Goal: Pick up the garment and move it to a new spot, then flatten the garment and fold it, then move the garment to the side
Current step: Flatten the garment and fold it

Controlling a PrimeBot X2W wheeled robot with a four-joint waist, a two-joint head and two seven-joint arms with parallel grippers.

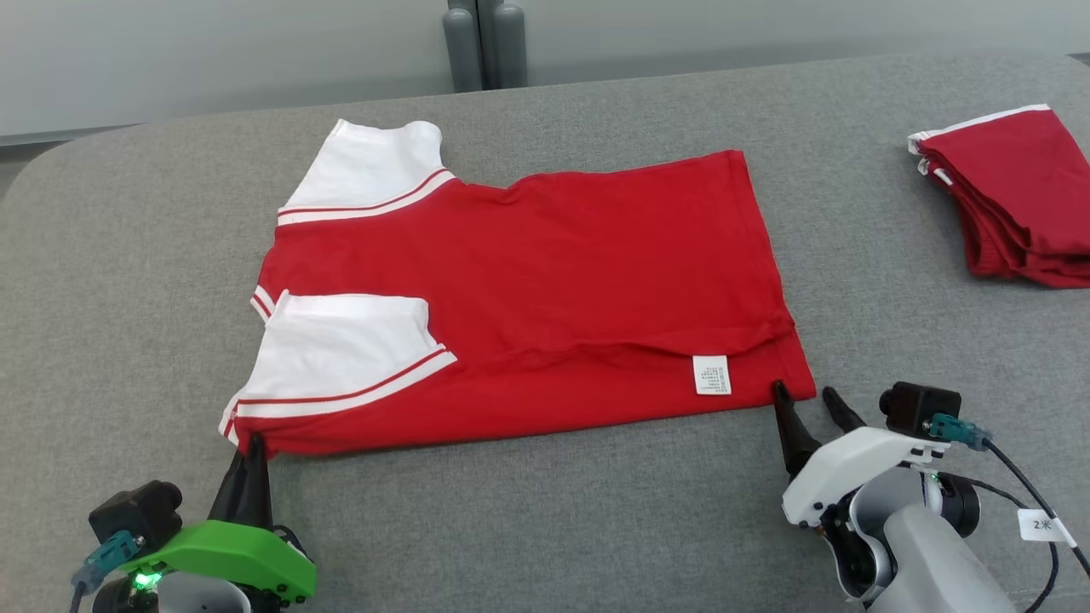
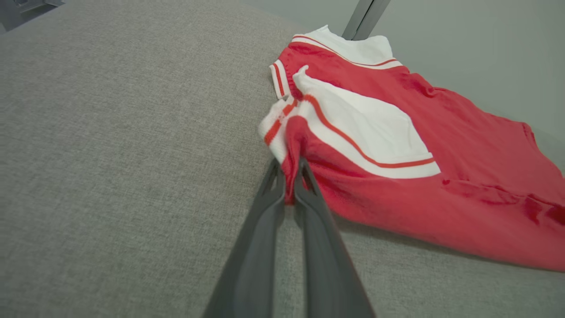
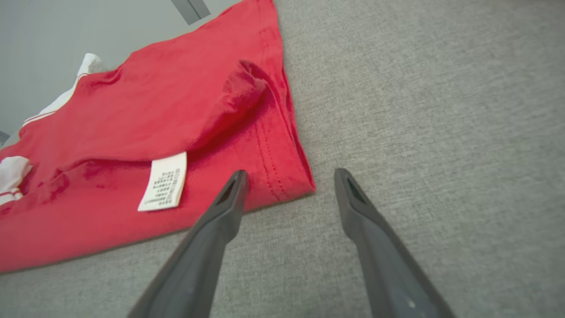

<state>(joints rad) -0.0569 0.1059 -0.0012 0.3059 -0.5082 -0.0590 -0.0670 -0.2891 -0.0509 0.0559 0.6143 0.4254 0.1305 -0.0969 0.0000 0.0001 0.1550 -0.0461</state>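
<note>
Nearest us in the head view, our left gripper (image 1: 254, 443) is pinched shut on the garment (image 1: 545, 281) at its near sleeve corner, far left of the white care label (image 1: 712, 375). Our right gripper (image 1: 803, 392) stands wide just right of that label, at the hem corner, holding nothing. The garment lies spread on the grey table (image 1: 511, 528); a folded red pile (image 1: 1013, 196) sits well beyond the label, to the right.

From the left wrist we see red cloth bunched between the closed fingers, which the head view hides.

From the right wrist, one fingertip lies over the hem beside the label, the other over bare table.

We judge the fabric light, soft and limp; its corners are where to hold.
</note>
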